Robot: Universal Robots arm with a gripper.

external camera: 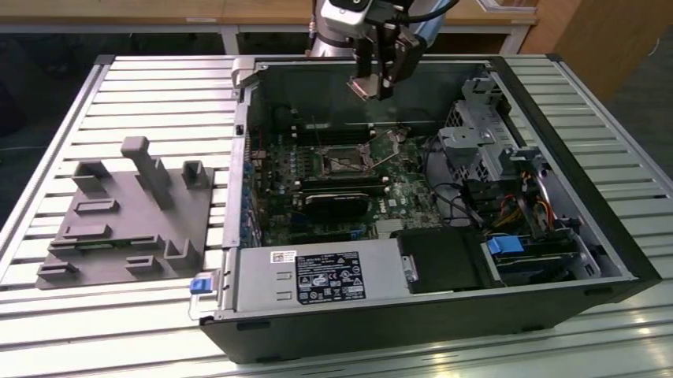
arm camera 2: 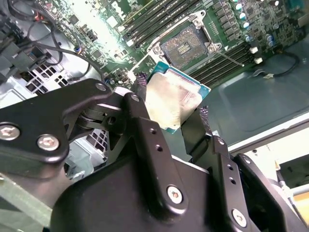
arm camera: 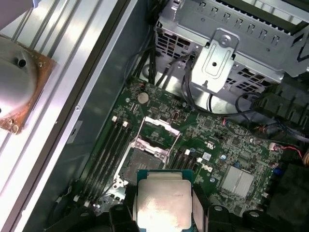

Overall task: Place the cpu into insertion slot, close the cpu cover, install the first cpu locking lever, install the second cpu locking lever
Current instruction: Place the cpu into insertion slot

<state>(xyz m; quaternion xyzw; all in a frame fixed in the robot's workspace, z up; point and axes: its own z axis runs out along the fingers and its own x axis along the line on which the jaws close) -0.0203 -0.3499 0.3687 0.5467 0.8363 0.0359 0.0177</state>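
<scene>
My gripper [external camera: 374,81] hangs above the back of the open computer case, shut on the cpu [external camera: 364,87] by two opposite edges. In both wrist views the chip's silvery top [arm camera 2: 175,96] [arm camera: 163,203] sits between the black fingers [arm camera 2: 141,92]. Below it on the green board lies the insertion slot [external camera: 345,164] [arm camera 2: 184,45] [arm camera: 138,167], uncovered and with nothing in it. The cpu cover [arm camera: 158,128] stands swung open at the slot's right edge. A thin locking lever [arm camera 2: 228,56] sticks out beside the slot. The chip is well above the slot and touches nothing else.
A black heatsink block [external camera: 336,201] lies just in front of the slot, with long memory slots [arm camera 2: 161,21] beside it. A metal drive cage [external camera: 484,138] and cables fill the case's right side. A grey fixture [external camera: 126,213] stands on the slatted table [external camera: 63,110].
</scene>
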